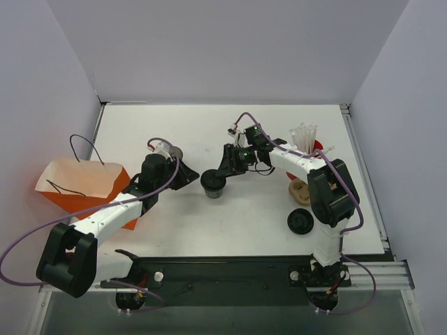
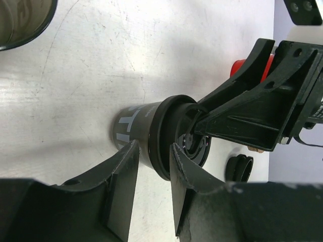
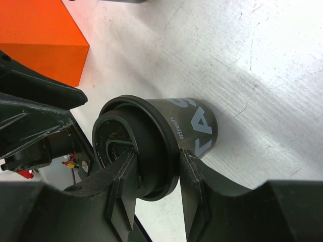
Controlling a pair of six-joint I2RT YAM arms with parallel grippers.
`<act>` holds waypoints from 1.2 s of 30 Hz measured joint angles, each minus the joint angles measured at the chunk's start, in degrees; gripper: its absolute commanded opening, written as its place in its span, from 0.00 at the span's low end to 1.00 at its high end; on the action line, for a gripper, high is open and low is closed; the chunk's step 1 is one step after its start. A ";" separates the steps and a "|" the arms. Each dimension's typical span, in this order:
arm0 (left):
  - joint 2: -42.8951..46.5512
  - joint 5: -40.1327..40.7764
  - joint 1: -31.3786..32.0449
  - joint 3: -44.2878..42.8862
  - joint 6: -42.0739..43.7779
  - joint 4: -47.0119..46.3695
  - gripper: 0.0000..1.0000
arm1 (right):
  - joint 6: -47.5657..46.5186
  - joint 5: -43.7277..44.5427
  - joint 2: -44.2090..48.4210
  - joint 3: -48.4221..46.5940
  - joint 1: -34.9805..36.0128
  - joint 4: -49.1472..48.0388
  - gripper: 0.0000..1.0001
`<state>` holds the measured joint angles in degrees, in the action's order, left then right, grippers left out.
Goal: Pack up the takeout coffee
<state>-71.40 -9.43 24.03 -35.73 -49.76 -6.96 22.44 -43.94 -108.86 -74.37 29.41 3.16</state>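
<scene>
Dark takeout coffee (image 1: pixel 213 183), only one.

Takeout coffee (image 1: pixel 213 183) stands mid-table (image 1: pixel 244 216), between the left gripper (image 2: pixel 154 151) and right gripper (image 3: pixel 156 166). An open bag (image 1: pixel 84 185) lies far left. A loose lid (image 1: pixel 300 221) lies front right.

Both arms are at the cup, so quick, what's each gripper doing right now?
Left gripper: part open, just short of the coffee cup.
Right gripper: closed on the coffee cup at its lid.
</scene>
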 measured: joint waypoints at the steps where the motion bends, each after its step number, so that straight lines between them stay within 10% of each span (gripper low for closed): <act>1: -0.04 -0.24 0.00 -0.52 0.68 0.48 0.41 | -0.04 0.15 0.00 -0.13 0.07 0.28 0.27; 36: -6.16 -5.14 1.22 10.23 -10.29 -22.84 0.38 | 0.37 1.62 0.98 0.90 -0.13 0.37 0.27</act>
<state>-77.56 -14.57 25.26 -25.50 -60.05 -29.80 22.81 -42.33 -107.87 -73.47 29.28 3.53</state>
